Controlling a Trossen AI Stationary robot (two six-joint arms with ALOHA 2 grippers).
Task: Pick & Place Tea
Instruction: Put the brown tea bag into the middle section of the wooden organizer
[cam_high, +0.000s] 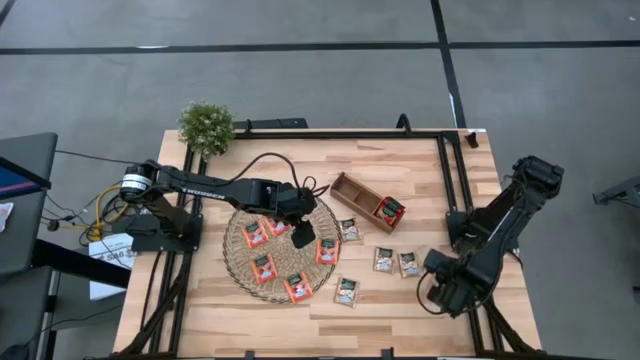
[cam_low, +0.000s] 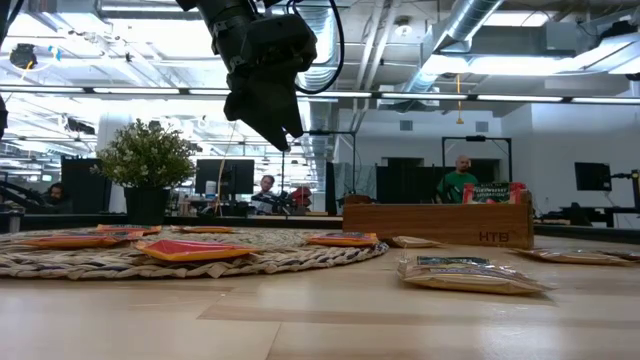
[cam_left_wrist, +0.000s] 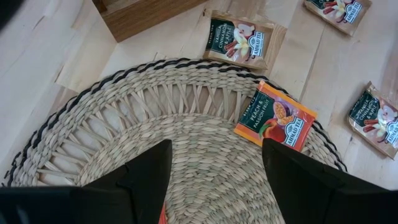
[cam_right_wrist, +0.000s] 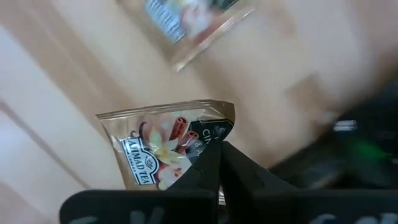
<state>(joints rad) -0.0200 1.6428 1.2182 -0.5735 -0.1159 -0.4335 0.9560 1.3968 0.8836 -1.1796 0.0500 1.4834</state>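
Several small square tea sachets lie flat: red-orange ones (cam_high: 263, 267) on the round wicker mat (cam_high: 235, 262), green-and-pale ones (cam_high: 383, 260) on the bare wood to its right. My left gripper (cam_left_wrist: 214, 186) hangs open above the mat's middle, touching nothing; it also shows in the low view (cam_low: 265, 100). At the table's right, my right gripper (cam_right_wrist: 217, 149) points down and is shut on one green-and-pale sachet (cam_right_wrist: 161, 146). The wooden compartment tray (cam_high: 360, 197) holds a red sachet (cam_high: 390, 211). My right gripper pinches the green-and-pale sachet between its two fingers by one side edge (cam_right_wrist: 202, 138). The fingers come from above, pointing down. The sachet sticks out past the fingertips with its printed face up toward the wrist camera, and seems lifted off the wood below.
Another pale sachet (cam_right_wrist: 186, 18) lies on the wood just beyond the held one. More sachets (cam_high: 346, 291) lie near the mat's right rim. A potted plant (cam_high: 206, 125) stands at the far left corner. A dark metal frame (cam_high: 455, 170) runs along the table's far and right sides.
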